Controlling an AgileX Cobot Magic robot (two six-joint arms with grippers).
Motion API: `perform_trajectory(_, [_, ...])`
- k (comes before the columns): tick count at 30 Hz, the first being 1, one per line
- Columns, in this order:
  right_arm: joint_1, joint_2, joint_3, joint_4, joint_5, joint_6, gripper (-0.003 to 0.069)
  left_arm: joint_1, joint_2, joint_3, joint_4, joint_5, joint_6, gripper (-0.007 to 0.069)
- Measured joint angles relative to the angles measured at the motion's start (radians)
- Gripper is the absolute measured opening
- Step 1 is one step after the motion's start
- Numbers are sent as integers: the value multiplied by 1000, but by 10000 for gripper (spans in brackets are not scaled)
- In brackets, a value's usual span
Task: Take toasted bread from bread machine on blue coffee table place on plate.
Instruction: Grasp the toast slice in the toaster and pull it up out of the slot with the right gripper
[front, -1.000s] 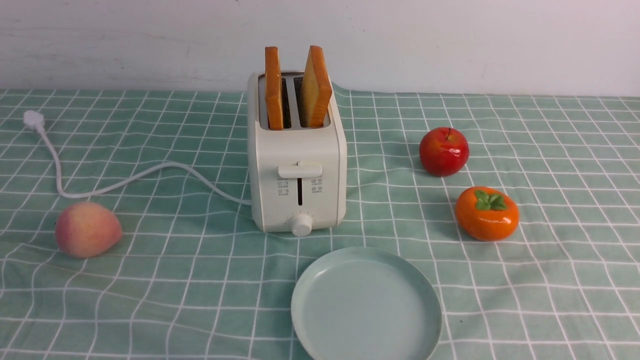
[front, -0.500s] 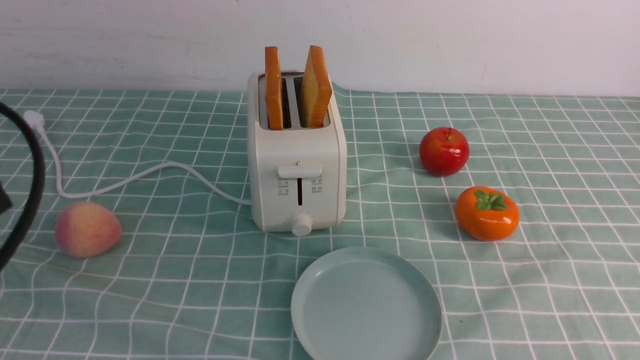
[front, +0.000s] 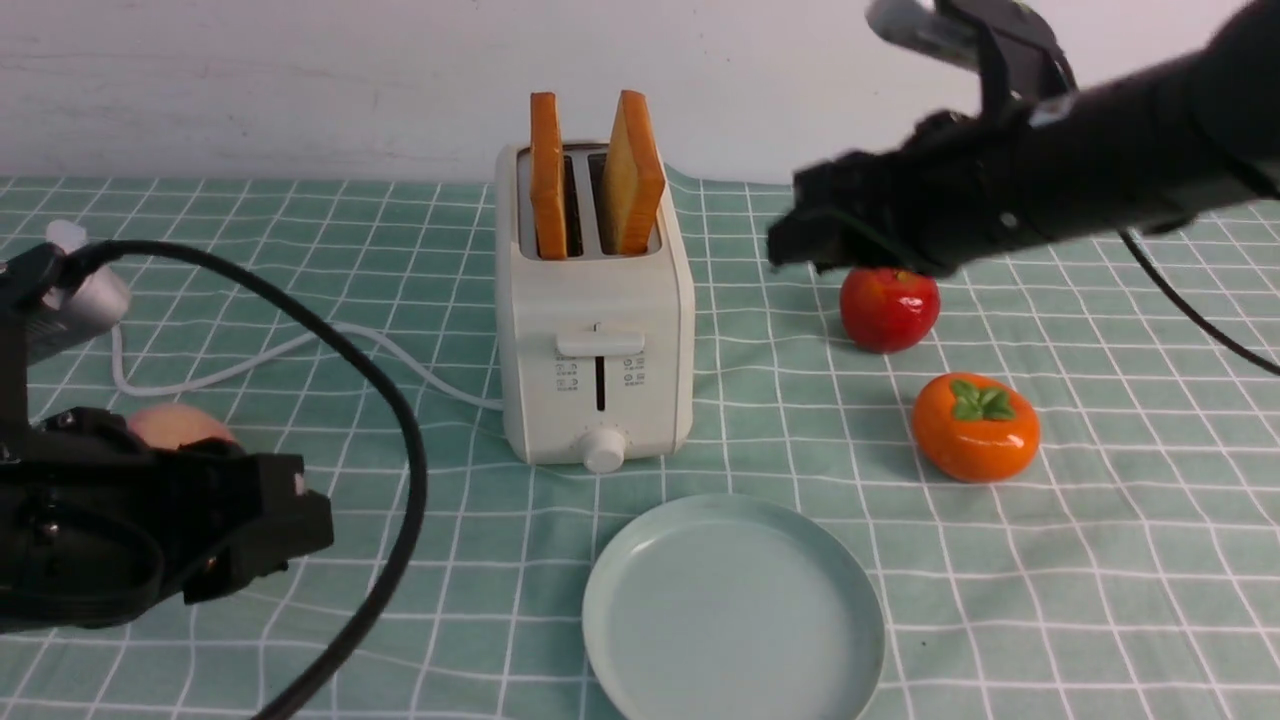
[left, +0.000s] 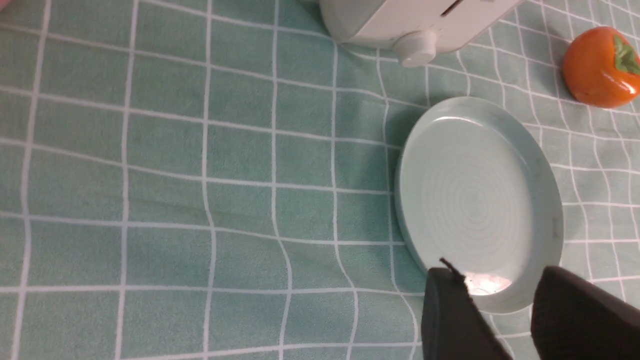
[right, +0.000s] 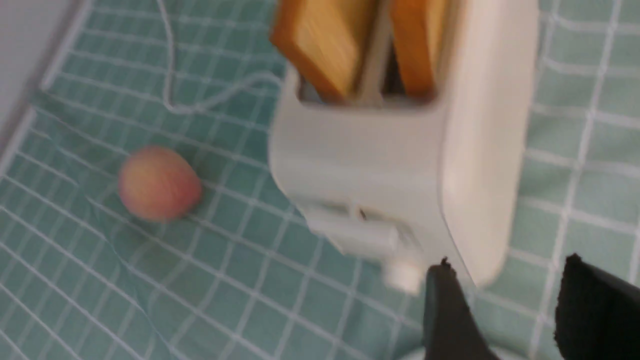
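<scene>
Starting stage, seemingly: toasted bread (front: 631, 185) upright in toaster (front: 600, 290); plate (front: 733, 610), in front of toaster, bare (both slices left). Left gripper (left: 492, 305), right gripper (right: 507, 310): fingers apart, nothing pinched.

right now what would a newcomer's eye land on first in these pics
Probably the two dark robot arms: the left gripper over the table's left side, the right gripper reaching in from the right, partly hiding the red apple. Between them, the cream toaster stands with two slices of toast poking up from its slots, and the plate lies nearer the camera.
</scene>
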Motion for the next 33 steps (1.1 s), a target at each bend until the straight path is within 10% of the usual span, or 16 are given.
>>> perform_trajectory(14, [71, 352, -292, 119, -211, -208, 501, 0, -1, -30, -7, -84, 14, 240])
perform_trajectory(20, [68, 427, -292, 126, -275, -228, 417, 0, -1, -30, -7, -87, 14, 240])
perform_trajectory(27, [68, 399, -292, 127, -277, -228, 108, 0, -1, -30, -7, -96, 15, 240])
perform_trajectory(33, [44, 249, -290, 92, -238, -228, 115, 0, -2, -39, -7, -151, 39, 240])
